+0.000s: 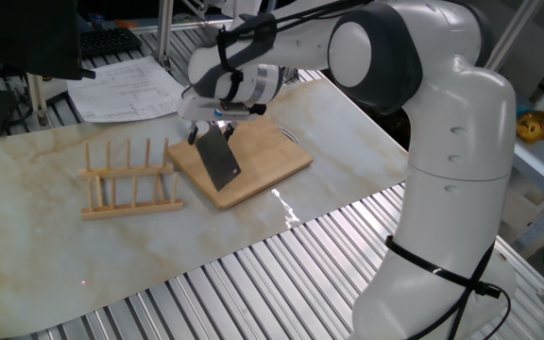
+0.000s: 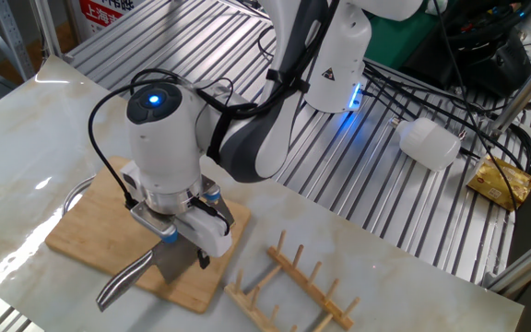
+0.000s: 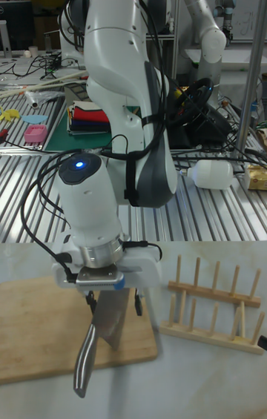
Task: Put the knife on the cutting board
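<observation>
The knife (image 1: 217,156) stands tilted on its edge on the cutting board (image 1: 263,151), its broad grey blade (image 3: 111,319) on the wood. Its silvery handle (image 2: 123,279) sticks out past the board's front edge, away from the rack. My gripper (image 3: 113,302) hangs just above the blade's handle end, open, with one finger on each side and the blade leaning against one of them. In the other fixed view the gripper (image 2: 184,251) covers part of the blade over the board (image 2: 90,231). A small metal loop shows on the board's far edge.
A wooden peg rack (image 1: 130,179) stands on the marble tabletop right beside the board. Papers (image 1: 126,87) lie at the table's back. A white light bulb and a yellow bag (image 2: 501,182) rest on the metal slats behind the arm.
</observation>
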`<control>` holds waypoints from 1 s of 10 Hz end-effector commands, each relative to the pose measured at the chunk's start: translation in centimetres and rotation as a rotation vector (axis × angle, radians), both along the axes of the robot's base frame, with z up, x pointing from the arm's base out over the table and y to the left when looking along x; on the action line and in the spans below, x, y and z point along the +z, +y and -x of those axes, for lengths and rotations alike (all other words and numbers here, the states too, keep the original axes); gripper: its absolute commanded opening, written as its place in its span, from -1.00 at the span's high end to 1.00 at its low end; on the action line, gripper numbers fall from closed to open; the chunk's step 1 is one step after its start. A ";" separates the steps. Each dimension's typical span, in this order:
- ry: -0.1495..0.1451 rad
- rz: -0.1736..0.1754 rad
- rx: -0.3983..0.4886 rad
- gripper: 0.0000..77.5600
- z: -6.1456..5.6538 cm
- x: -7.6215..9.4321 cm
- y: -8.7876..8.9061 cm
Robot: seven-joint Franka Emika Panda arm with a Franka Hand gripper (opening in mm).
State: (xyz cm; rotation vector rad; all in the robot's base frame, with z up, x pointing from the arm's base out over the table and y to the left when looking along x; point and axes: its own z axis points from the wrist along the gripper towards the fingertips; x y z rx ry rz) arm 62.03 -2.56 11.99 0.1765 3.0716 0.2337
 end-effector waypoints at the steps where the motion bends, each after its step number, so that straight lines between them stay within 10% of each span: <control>1: -0.019 0.062 0.009 -1.00 0.5 -1.2 -1.6; 10: -0.016 0.123 0.024 -1.00 0.6 -0.4 -1.9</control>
